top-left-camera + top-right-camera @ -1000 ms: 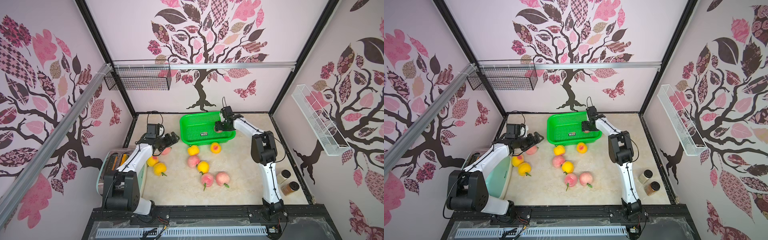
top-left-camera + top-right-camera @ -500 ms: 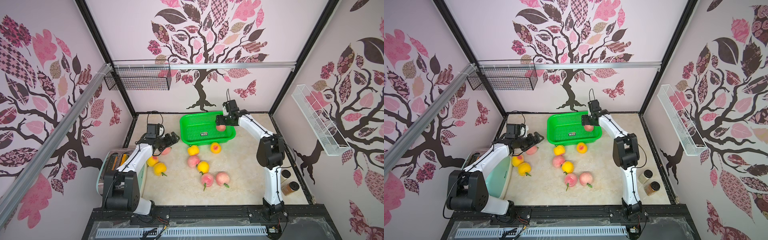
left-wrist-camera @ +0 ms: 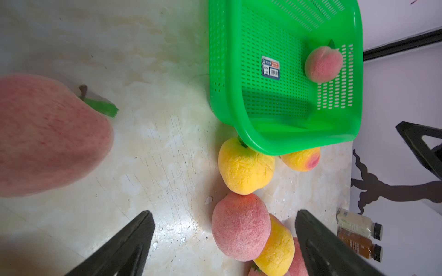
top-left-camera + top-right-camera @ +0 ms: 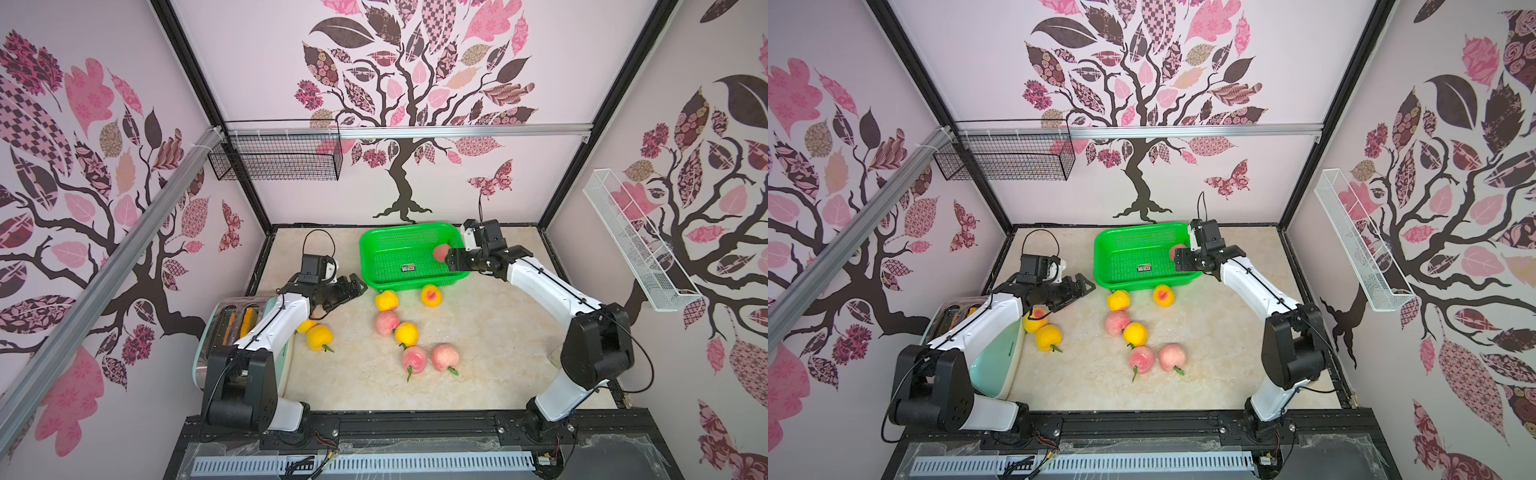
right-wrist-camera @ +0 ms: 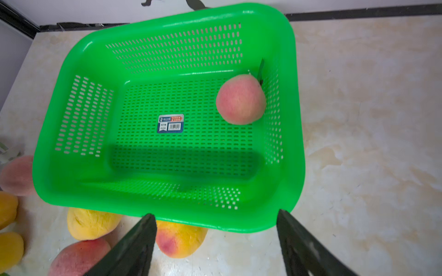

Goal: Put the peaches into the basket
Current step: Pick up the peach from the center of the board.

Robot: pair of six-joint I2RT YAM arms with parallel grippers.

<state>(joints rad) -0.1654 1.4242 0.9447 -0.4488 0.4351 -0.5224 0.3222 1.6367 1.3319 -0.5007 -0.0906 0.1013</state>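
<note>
The green basket (image 4: 366, 253) (image 5: 59, 100) stands at the back of the table with one pink peach (image 4: 439, 252) (image 5: 240, 99) (image 3: 323, 64) against its right wall. My right gripper (image 4: 451, 262) (image 5: 216, 217) hangs open and empty over the basket's near right corner. Several more peaches lie on the table in front of it, among them a yellow one (image 4: 386, 300) and a pink one (image 4: 387, 322). My left gripper (image 4: 353, 286) (image 3: 224, 215) is open and empty just left of the basket, and a pink peach (image 4: 1038, 312) (image 3: 47, 133) lies beside it.
A toaster (image 4: 232, 324) stands at the left edge under my left arm. Two small bottles (image 3: 358, 229) stand at the right edge. A black wire basket (image 4: 276, 162) and a white wire rack (image 4: 636, 241) hang on the walls.
My right gripper has let go of the pink peach, which now lies in the basket, and has drawn back toward the basket's near right corner. The left gripper has barely moved.
</note>
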